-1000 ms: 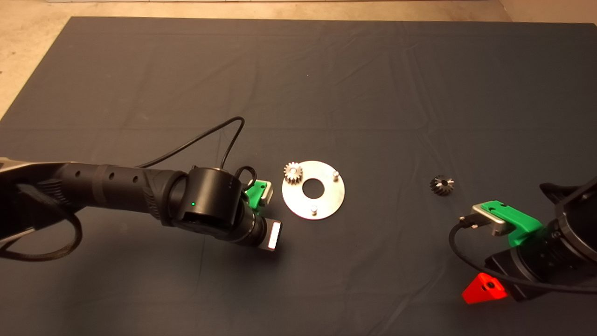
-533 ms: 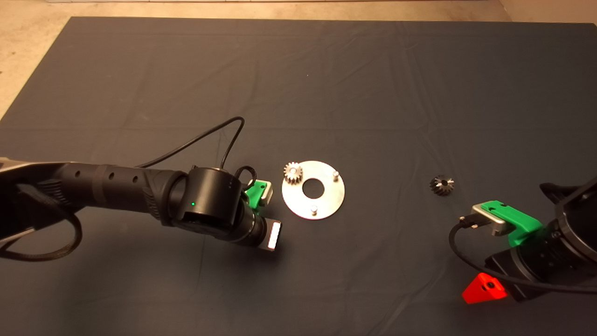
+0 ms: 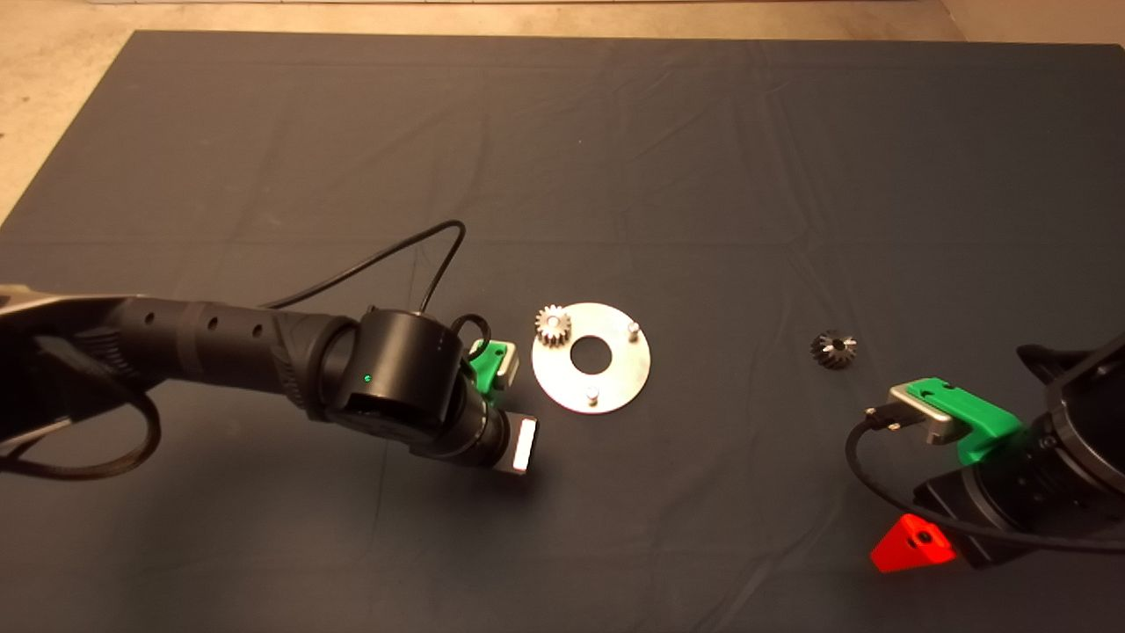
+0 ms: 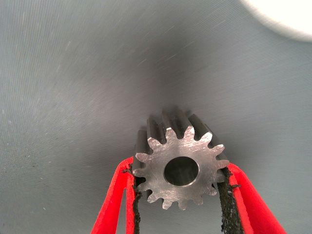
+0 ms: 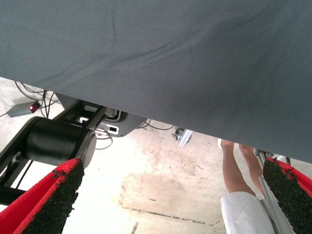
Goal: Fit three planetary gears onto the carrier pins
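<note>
A silvery planetary gear [image 4: 180,165] sits gripped between the red fingers of my left gripper [image 4: 180,195], held just above the mat. From the head view that gripper's fingers are hidden under its wrist [image 3: 413,387], just left of the round silver plate [image 3: 620,382]. A second silvery gear [image 3: 553,324] sits on the plate's far-left carrier pin. Two bare carrier pins [image 3: 632,329] [image 3: 592,396] stand on the plate. A darker gear [image 3: 833,349] lies on the mat to the right. My right gripper [image 5: 173,170] waits open at the lower right.
The dark mat [image 3: 615,158] covers the table, with tan floor beyond its far edge. A black cable [image 3: 422,255] loops above the left wrist. The right wrist view shows the floor past the mat's edge, a black machine base [image 5: 53,139] and a person's legs [image 5: 236,170].
My left arm has barely moved, and its gripper has closed on the gear. The plate, the other gears and the right arm have not moved.
</note>
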You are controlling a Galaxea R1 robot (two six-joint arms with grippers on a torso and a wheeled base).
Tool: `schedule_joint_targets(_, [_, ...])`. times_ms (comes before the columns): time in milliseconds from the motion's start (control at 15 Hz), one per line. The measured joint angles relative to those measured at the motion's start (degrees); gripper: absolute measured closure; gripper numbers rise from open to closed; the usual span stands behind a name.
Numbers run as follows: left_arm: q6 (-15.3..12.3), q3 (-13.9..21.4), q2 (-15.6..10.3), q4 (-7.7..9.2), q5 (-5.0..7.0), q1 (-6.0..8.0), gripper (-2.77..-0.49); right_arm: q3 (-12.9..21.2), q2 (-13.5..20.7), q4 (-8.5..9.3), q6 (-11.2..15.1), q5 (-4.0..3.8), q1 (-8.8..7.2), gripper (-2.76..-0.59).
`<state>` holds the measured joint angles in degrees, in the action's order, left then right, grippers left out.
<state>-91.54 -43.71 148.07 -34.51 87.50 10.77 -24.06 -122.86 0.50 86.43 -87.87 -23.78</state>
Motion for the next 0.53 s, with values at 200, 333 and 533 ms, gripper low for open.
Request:
schedule_joint_targets(200, [-2.4,0.2,2.4,1.60,-0.02,2.96,-0.77,0.0,0.0,0.01,0.0,-0.02,0.00,-2.73])
schedule_joint_targets(333, [-4.3,0.2,4.1,3.43,-0.02,4.06,-0.77,0.0,0.0,0.01,0.0,-0.02,0.00,-2.73])
schedule_joint_targets(533, [-5.8,-0.4,7.4,5.00,0.09,5.59,-0.77,0.0,0.0,0.01,0.0,0.02,0.00,-2.73])
